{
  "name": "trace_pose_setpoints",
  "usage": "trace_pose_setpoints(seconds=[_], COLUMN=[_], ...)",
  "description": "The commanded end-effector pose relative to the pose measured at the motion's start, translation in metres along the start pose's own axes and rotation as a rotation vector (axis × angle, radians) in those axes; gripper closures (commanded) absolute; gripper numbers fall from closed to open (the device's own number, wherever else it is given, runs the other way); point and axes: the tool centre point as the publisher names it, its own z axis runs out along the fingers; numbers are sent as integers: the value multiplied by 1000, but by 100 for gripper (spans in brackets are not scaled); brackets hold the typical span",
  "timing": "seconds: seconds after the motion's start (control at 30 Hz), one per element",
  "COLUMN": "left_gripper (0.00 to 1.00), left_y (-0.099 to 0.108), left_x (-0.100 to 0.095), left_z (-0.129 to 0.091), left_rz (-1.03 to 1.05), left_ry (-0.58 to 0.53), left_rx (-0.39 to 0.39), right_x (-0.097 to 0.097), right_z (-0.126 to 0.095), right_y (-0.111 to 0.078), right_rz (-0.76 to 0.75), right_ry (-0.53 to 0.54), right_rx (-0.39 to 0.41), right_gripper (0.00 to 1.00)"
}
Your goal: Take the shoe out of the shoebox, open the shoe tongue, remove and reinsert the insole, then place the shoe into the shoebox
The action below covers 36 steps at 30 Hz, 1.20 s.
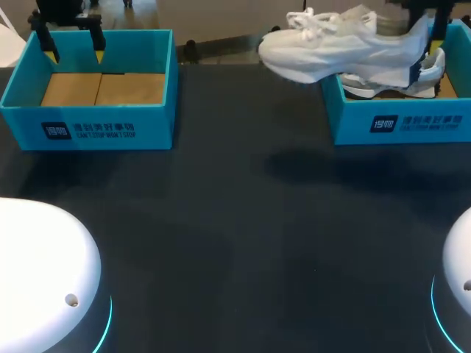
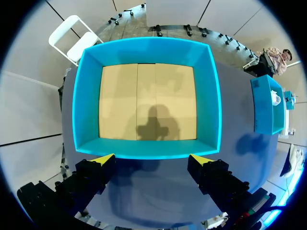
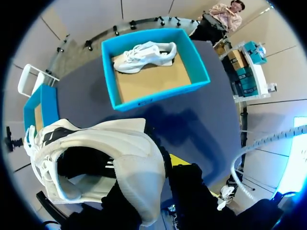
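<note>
While the right gripper clamps the shoe by its heel, toe jutting free beyond the jaws, it seems light but floppy, and the heel likely grips best; the left gripper gapes, empty.

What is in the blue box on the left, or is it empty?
Empty. The left shoebox shows only its bare brown cardboard floor in the head and left wrist views.

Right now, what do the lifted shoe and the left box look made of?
Lifted shoe: white, matte, fabric-like upper, probably synthetic mesh, with woven laces showing. Left box: likely cardboard, with teal matte walls and a plain brown floor with a flap seam.
</note>
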Motion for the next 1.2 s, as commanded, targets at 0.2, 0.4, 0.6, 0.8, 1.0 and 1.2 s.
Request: trace_pose_setpoints(seconds=[0.2,0.4,0.6,0.8,1.0,1.2], left_gripper=[0,0,0,0,0,0], left_y=[0,0,0,0,0,0], left_x=[0,0,0,0,0,0], left_z=[0,0,0,0,0,0], left_rz=[0,0,0,0,0,0], left_ry=[-1,-1,-1,-1,-1,-1], left_rx=[0,0,0,0,0,0], right_x=[35,61,63,63,63,63], right_z=[26,52,61,61,61,61], right_y=[-74,-102,-108,-108,-108,-108], right_rz=[27,15,27,27,27,27], right_ry=[-55,-32,-6,-6,-6,-6], right_rx=[-87,-84,-66,-66,-66,-66], right_gripper=[100,100,100,100,100,100])
